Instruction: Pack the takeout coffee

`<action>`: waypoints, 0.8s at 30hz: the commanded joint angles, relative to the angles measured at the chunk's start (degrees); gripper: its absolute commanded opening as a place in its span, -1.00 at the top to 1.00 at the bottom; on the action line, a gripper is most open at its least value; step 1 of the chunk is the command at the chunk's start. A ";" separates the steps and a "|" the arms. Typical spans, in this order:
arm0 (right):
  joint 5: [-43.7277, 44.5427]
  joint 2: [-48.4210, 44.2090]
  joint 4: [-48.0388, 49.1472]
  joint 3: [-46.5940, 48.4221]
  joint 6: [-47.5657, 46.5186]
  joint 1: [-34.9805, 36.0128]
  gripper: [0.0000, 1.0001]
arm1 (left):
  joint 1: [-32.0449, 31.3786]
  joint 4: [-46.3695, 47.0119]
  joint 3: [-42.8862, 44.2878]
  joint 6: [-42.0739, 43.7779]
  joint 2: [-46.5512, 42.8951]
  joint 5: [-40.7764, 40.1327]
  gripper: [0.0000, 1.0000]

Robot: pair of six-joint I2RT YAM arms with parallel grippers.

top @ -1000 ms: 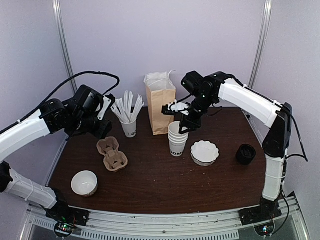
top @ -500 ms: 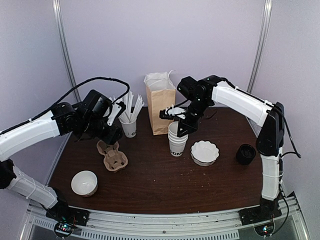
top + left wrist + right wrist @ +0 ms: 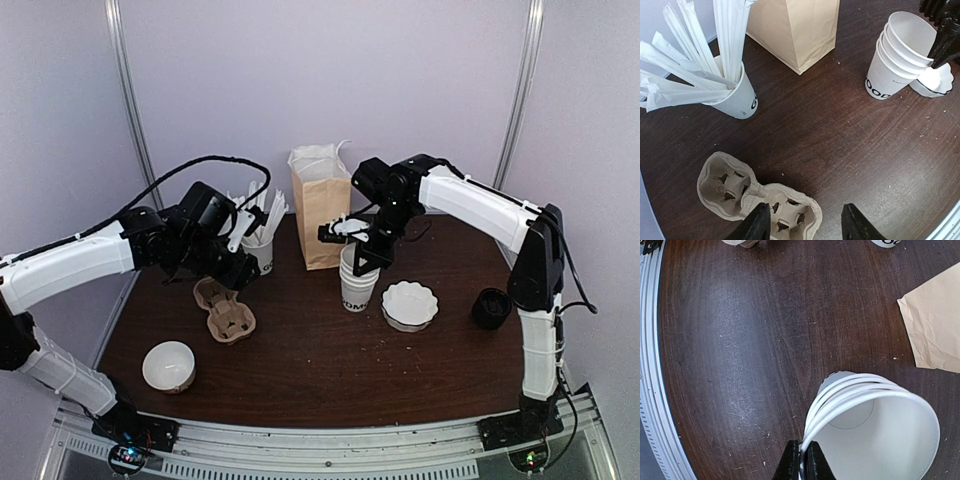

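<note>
Clenched on the top cup's rim, the right gripper could lift or tip the whole stack if the cups cling; the left gripper hangs released

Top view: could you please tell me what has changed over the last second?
The left gripper swung right toward the carrier, open. The right gripper dropped onto the cup stack and pinches its top rim. Bag, straws, bowls and lids stayed put.
</note>
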 commanded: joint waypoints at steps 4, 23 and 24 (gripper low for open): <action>0.87 0.19 -1.42 2.58 0.13 0.37 1.00 | -0.25 7.29 -1.23 -5.51 2.06 2.92 -0.03; 4.24 -6.05 4.22 1.21 0.98 0.44 1.00 | -4.66 28.16 3.81 -30.87 15.91 3.16 0.03; 4.76 -6.54 4.87 0.90 0.94 0.38 1.00 | -4.77 28.21 4.31 -31.02 16.57 3.26 0.03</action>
